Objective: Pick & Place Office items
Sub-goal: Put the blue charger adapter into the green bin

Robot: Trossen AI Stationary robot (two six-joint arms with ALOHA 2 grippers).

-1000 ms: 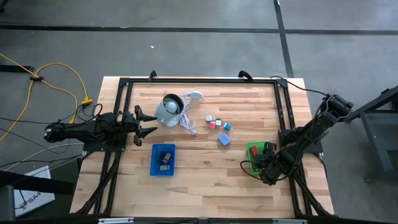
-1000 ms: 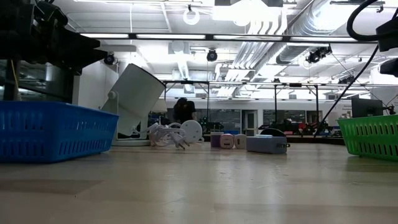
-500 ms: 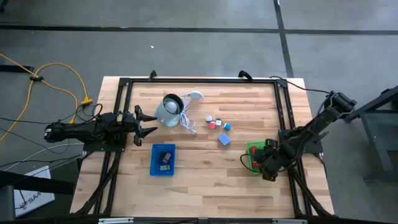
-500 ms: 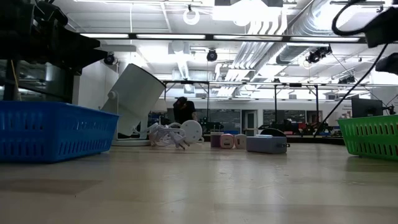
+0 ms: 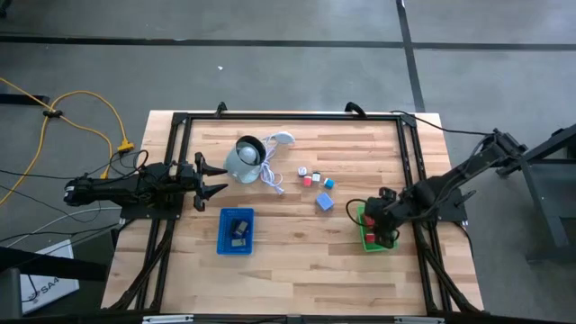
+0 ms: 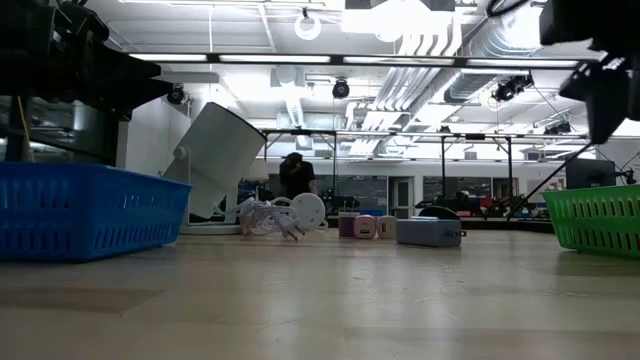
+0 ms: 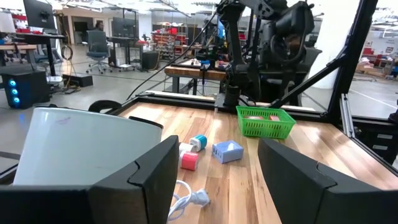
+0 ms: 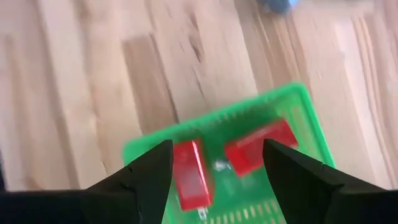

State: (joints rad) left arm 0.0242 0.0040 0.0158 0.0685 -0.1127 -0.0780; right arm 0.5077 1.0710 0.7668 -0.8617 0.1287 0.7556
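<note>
Since a second ago, the right pincer [image 5: 382, 216] has been swung inward and is now held released over the green tray [image 5: 369, 236], where two red blocks [image 8: 249, 152] lie. Above the tabletop [image 5: 297, 261], the left pincer [image 5: 211, 178] is parked, spread, beside the grey-white round object [image 5: 241, 160]. Loose blocks [image 5: 315, 178] remain mid-tabletop; the tray rim could be clipped if the arm is swept low.

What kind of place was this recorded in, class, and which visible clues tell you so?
Probably a robotics lab or workshop: exposed ceiling ducts overhead, workbenches and office chairs beyond the wooden table, and a bare concrete floor.
</note>
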